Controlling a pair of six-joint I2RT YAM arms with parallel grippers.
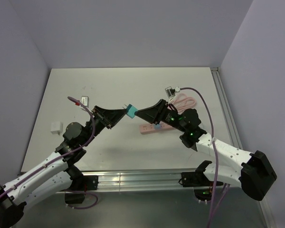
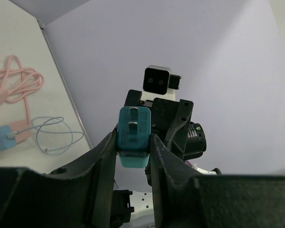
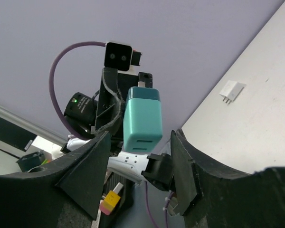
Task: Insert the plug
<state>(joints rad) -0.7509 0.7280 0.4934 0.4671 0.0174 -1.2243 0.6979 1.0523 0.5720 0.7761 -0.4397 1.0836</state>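
The teal plug [image 1: 131,111] hangs in the air above the table's middle, between both grippers. My left gripper [image 1: 125,112] is shut on it; in the left wrist view [image 2: 133,138] both fingers press the plug's [image 2: 134,135] sides, its metal prongs pointing toward the camera. My right gripper [image 1: 138,114] faces it from the right. In the right wrist view [image 3: 140,140] its jaws stand open on either side of the plug [image 3: 142,118], with gaps on both sides. The long pink power strip [image 1: 154,127] lies on the table under the right gripper.
A coiled pink cable [image 1: 183,100] lies behind the strip and shows in the left wrist view [image 2: 14,83]. A thin white cable [image 2: 52,135] lies beside it. A small white block [image 1: 56,127] sits at the table's left and shows in the right wrist view [image 3: 232,90]. Walls enclose three sides.
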